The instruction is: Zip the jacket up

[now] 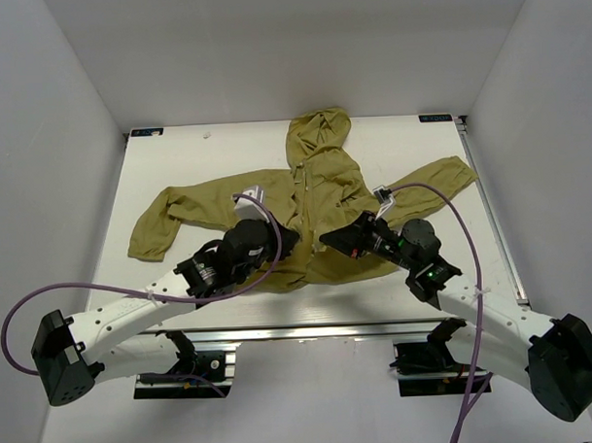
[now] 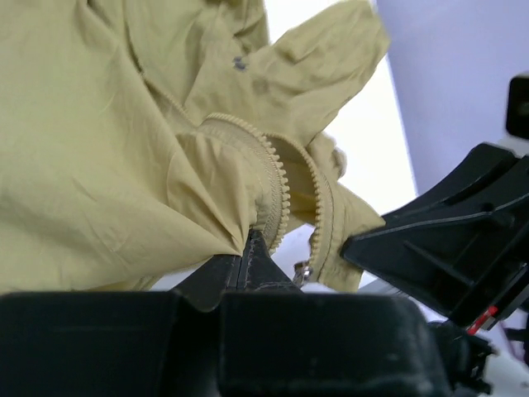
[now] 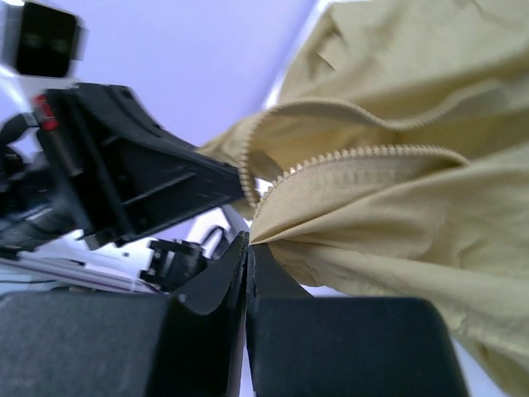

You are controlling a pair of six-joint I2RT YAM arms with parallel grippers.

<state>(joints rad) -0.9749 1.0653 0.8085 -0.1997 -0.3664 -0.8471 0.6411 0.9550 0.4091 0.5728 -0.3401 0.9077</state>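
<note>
Right up against the left wrist camera, the left gripper has its 2 fingers pressed together at the bottom middle of the frame, pinching the jacket edge just beside a row of teeth. Same deal in the right wrist view: the right gripper is clamped on a fold of the fabric at the lower middle, right where a strip of teeth ends. The zipper isn't joined. Its 2 rows of teeth curve apart with a gap between them. Each wrist view also catches the other gripper's black body close by, so they sit near each other.

From the top camera, the jacket lies flat on the white table, hood toward the top of the frame, sleeves spread out left and right, and the hem at the bottom, where both grippers meet around the front opening.
</note>
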